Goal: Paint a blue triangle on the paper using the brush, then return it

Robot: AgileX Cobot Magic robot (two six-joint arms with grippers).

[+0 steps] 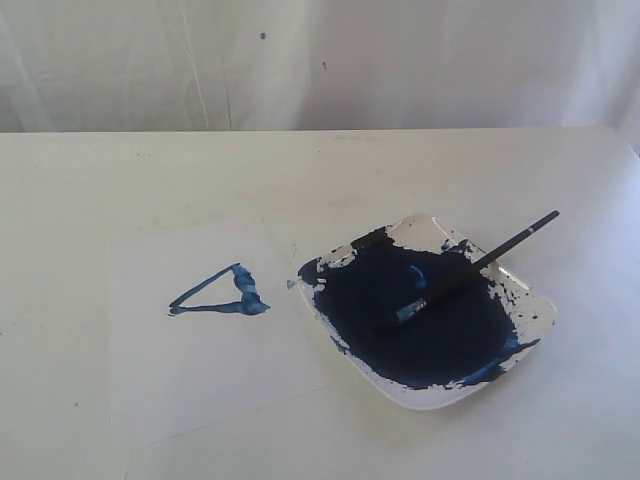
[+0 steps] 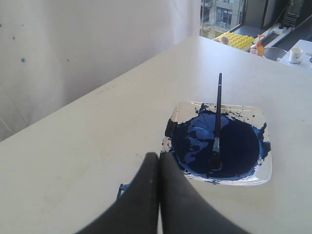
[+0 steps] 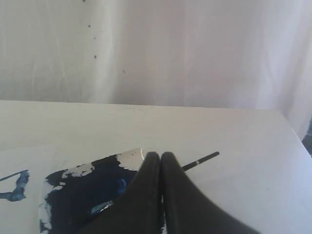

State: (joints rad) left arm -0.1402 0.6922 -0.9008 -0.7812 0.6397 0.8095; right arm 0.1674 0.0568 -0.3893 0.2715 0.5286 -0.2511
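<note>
The blue triangle [image 1: 222, 295] is painted on the paper [image 1: 210, 370] left of the paint dish [image 1: 535, 318]; a corner of the triangle shows in the right wrist view [image 3: 17, 187]. The brush [image 1: 480, 265] lies across the dish, tip in the dark-blue paint, handle sticking out past the far right rim; it also appears in the left wrist view [image 2: 217, 114] and the right wrist view [image 3: 202, 160]. My left gripper [image 2: 159, 157] is shut and empty, away from the dish [image 2: 263, 173]. My right gripper [image 3: 161, 157] is shut and empty, held up short of the dish [image 3: 131, 158]. Neither arm appears in the exterior view.
A white curtain [image 1: 320, 60] hangs behind the table's back edge. In the left wrist view, a yellow tray [image 2: 239, 40] and a white cup [image 2: 296, 54] sit beyond the table's far end. White tabletop [image 1: 560, 420] surrounds the dish.
</note>
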